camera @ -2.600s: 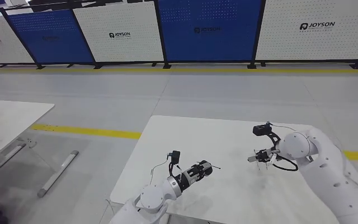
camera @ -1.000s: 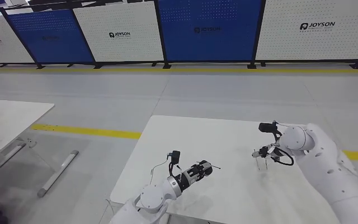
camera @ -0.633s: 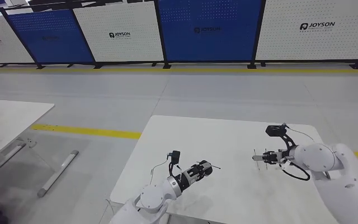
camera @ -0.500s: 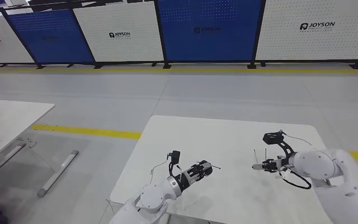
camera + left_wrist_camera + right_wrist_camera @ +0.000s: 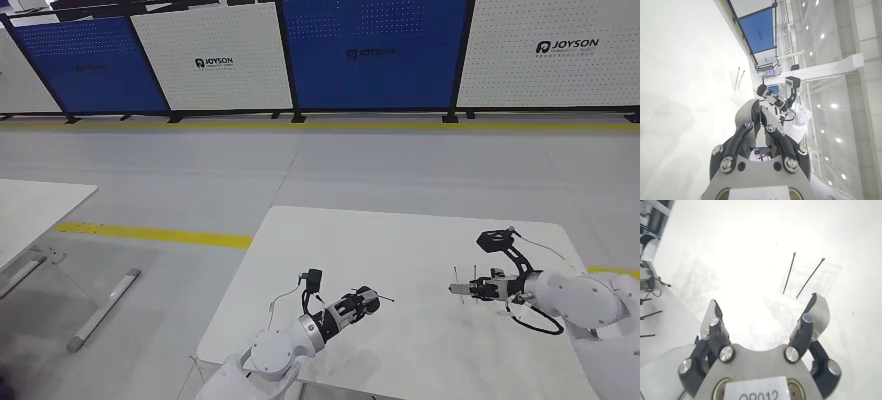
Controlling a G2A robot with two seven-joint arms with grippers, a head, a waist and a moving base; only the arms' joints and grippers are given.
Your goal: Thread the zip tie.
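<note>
White tabletop (image 5: pixel 400 240) stretches smooth and wide between my grippers, its near edge close under my left arm. Two thin black loose ties (image 5: pixel 789 273) lie straight, side by side, on a clear glossy sheet (image 5: pixel 831 275). Just short of them is my right gripper (image 5: pixel 764 298), ribbed fingers spread. My left gripper (image 5: pixel 758 106) stays pressed together on a zip tie (image 5: pixel 385 297), unmoved. My right arm has risen a little.
</note>
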